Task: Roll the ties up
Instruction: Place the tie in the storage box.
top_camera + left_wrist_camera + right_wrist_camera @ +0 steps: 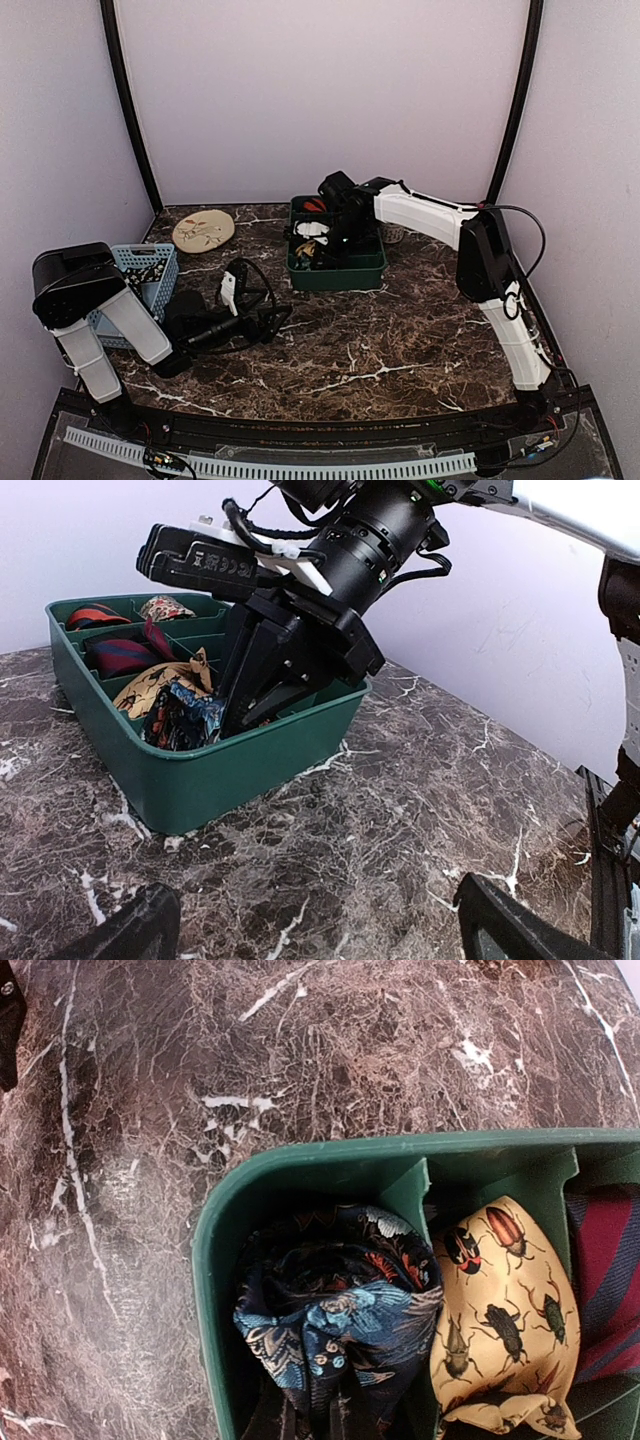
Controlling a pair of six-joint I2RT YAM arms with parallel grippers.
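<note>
A green divided tray [335, 275] [230, 770] [300, 1160] stands at the back middle of the marble table. Its near corner compartment holds a dark blue patterned tie [340, 1300] [180, 715], bunched into a coil. My right gripper [335, 1410] [245, 705] [318, 248] reaches down into that compartment, shut on this tie's gathered fabric. Beside it lies a cream tie with beetles [500, 1310] [160, 685], then a red-navy striped one [605, 1270] [120, 655]. My left gripper [320, 930] [235, 290] hovers low over bare marble in front of the tray, open and holding nothing.
A blue plastic basket [150, 275] with dark speckled fabric inside sits at the left edge. A round tan plate [203, 230] lies behind it. Black cables [265, 315] trail around my left wrist. Enclosure walls close in the back and both sides.
</note>
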